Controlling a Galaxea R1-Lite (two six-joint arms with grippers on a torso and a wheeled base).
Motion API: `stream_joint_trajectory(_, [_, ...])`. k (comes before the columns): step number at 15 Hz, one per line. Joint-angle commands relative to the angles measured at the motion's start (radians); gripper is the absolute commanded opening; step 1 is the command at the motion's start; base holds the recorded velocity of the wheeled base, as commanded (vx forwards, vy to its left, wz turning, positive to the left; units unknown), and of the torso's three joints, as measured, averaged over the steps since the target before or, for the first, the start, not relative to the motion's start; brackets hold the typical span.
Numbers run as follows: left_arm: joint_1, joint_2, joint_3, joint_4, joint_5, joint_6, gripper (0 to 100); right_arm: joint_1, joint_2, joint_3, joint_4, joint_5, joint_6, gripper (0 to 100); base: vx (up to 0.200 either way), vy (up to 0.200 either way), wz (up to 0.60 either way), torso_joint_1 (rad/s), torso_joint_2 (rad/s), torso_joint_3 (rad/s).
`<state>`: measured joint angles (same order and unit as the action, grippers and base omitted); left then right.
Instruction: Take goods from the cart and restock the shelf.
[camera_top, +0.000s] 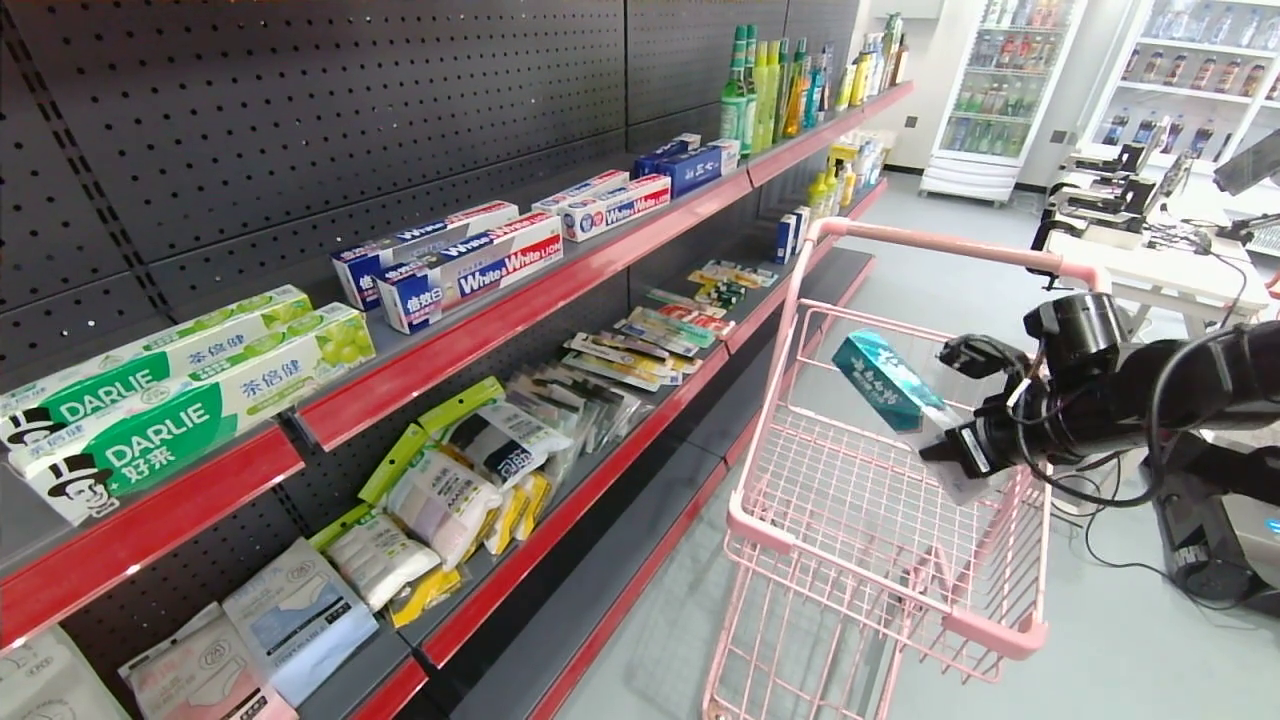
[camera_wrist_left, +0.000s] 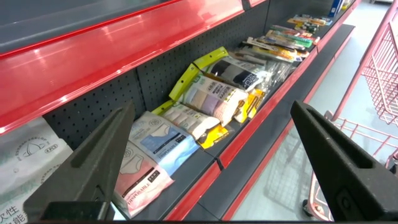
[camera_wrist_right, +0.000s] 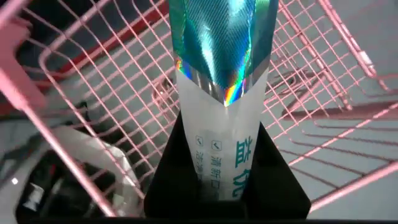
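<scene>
1. The right gripper is clamped on the pale end of a teal box. In the right wrist view its fingers press flat against the box's two sides.
2. The box hangs tilted over the pink cart. It is above the wire basket and touches no part of it, and its teal end points toward the shelf.
3. The left gripper holds nothing and its fingers stand wide apart. It faces the soft packets on a lower tier of the shelf.
4. I judge that the pick from the cart is done and the carry to the shelf is the step in hand. Nothing has been placed yet.
5. The item seems to be a toothpaste box, though its print is too small to be sure. If so, it belongs on the upper tier, where the long toothpaste boxes and the green boxes lie.
6. The next move calls for swinging the arm across the cart's rim and clear of the handle. The box should then be turned to lie flat, in line with its neighbours.
7. The grip is at one end only, so the long box may pivot. It should rest on the board before the fingers part.
</scene>
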<state>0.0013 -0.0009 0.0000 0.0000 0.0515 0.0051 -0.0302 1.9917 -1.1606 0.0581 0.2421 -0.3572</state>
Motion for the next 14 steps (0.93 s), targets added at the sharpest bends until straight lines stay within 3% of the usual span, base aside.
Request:
stream_joint_trajectory(1, [0.0,0.001,0.0,0.0,0.001,-0.001,100,0.124,-0.252,0.052,0.0,-0.153,0.256,0,0.0,0.0,0.0,0.0,0.0,0.0])
stream_joint_trajectory(3, [0.0,0.001,0.0,0.0,0.001,0.001,100,0.204,-0.456,0.151,0.031,-0.35,0.371,0,0.0,0.0,0.0,0.0,0.0,0.0])
stream_joint_trajectory(7, [0.0,0.001,0.0,0.0,0.001,-0.001,100,0.214,-0.832,0.397,0.037,-0.621,0.343,0,0.0,0.0,0.0,0.0,0.0,0.0])
stream_joint_trajectory(9, [0.0,0.001,0.0,0.0,0.001,0.001,100,0.174,-0.929,0.469,0.039,-0.653,0.337,0,0.0,0.0,0.0,0.0,0.0,0.0])
stream_joint_trajectory(10, [0.0,0.001,0.0,0.0,0.001,-0.001,100,0.115,-1.108,0.592,0.039,-0.672,0.253,0,0.0,0.0,0.0,0.0,0.0,0.0])
stream_joint_trajectory(14, [0.0,0.001,0.0,0.0,0.001,-0.001,100,-0.025,-1.347,0.714,0.037,-0.664,0.064,0,0.0,0.0,0.0,0.0,0.0,0.0])
